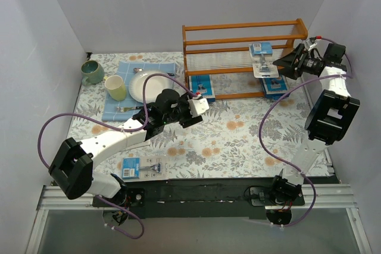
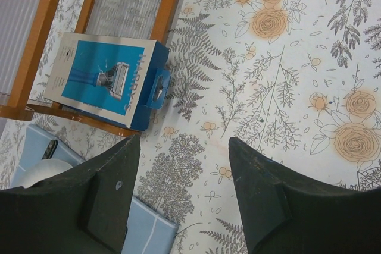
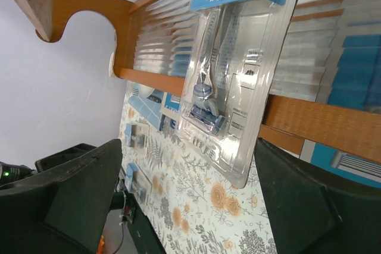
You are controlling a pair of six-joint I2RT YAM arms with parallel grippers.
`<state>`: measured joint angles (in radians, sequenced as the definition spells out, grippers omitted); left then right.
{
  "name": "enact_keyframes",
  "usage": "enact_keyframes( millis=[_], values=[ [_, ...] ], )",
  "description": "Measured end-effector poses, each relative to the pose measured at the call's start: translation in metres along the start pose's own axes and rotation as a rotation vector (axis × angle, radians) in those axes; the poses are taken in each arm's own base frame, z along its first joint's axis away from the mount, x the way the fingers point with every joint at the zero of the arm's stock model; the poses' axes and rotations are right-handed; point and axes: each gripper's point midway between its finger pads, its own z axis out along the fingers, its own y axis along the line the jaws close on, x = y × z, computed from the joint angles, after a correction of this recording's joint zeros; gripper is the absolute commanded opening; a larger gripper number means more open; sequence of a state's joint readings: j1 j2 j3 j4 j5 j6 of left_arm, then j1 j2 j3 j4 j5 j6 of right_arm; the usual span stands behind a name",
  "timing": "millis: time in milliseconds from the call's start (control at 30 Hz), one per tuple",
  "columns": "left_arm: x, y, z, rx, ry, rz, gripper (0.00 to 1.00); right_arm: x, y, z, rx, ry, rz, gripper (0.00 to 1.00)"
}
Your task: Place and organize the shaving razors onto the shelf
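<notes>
The shelf (image 1: 238, 43) stands at the back right of the table. A clear razor pack with a blue header (image 1: 265, 59) lies on its middle tier and hangs over the front rail (image 3: 309, 117). In the right wrist view this pack (image 3: 229, 69) sits just ahead of my open right gripper (image 3: 189, 147), which touches nothing. More razor packs rest at the shelf's foot on the right (image 1: 275, 87) and left (image 1: 201, 87). The left one is a blue-and-white box (image 2: 104, 81). My left gripper (image 2: 183, 147) hovers open and empty just in front of it. Another pack (image 1: 143, 166) lies near the table's front edge.
A blue cloth (image 1: 113, 111) at the back left carries a white plate (image 1: 147, 85), a pale green cup (image 1: 116, 87) and a fork (image 1: 128, 109). A dark green mug (image 1: 92, 71) stands beside it. White walls close in the table on three sides.
</notes>
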<state>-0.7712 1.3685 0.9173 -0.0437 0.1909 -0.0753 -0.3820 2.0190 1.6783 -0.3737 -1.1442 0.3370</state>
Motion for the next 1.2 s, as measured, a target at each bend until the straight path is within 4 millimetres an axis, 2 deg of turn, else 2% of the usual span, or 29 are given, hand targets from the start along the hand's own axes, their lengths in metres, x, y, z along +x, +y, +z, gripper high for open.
enact_keyframes(
  millis=[100, 300, 467, 533, 667, 800, 933, 1000, 1033, 1100, 1200],
  values=[
    [-0.002, 0.003, 0.000, -0.007, -0.004, -0.005, 0.61, -0.005, 0.000, -0.001, 0.015, -0.013, -0.020, 0.99],
    [-0.005, 0.005, 0.000, -0.014, -0.015, -0.010, 0.63, -0.001, -0.008, -0.008, 0.129, -0.027, -0.074, 0.99],
    [-0.009, 0.009, 0.000, -0.029, -0.034, -0.017, 0.65, 0.027, -0.002, -0.032, 0.323, -0.043, -0.199, 0.99],
    [-0.011, 0.011, 0.001, -0.036, -0.042, -0.021, 0.66, 0.038, 0.001, -0.040, 0.400, -0.040, -0.311, 0.99],
    [-0.014, 0.012, -0.001, -0.044, -0.053, -0.028, 0.67, 0.069, 0.016, -0.035, 0.507, 0.014, -0.660, 0.95],
    [-0.015, 0.014, -0.002, -0.053, -0.053, -0.027, 0.67, 0.089, 0.033, -0.025, 0.546, 0.062, -1.147, 0.99],
    [-0.016, 0.015, -0.002, -0.058, -0.056, -0.026, 0.68, 0.098, 0.040, -0.020, 0.609, 0.092, -1.672, 0.98],
    [-0.017, 0.016, -0.002, -0.061, -0.062, -0.025, 0.68, 0.099, 0.038, -0.013, 0.642, 0.116, -1.895, 0.91],
    [-0.017, 0.016, -0.002, -0.062, -0.064, -0.025, 0.68, 0.100, 0.036, -0.010, 0.651, 0.130, -1.970, 0.85],
    [-0.018, 0.017, -0.002, -0.064, -0.067, -0.024, 0.68, 0.096, 0.030, -0.005, 0.696, 0.145, -2.163, 0.84],
    [-0.018, 0.017, -0.002, -0.064, -0.066, -0.024, 0.68, 0.092, 0.020, -0.001, 0.764, 0.160, -2.355, 0.83]
  ],
)
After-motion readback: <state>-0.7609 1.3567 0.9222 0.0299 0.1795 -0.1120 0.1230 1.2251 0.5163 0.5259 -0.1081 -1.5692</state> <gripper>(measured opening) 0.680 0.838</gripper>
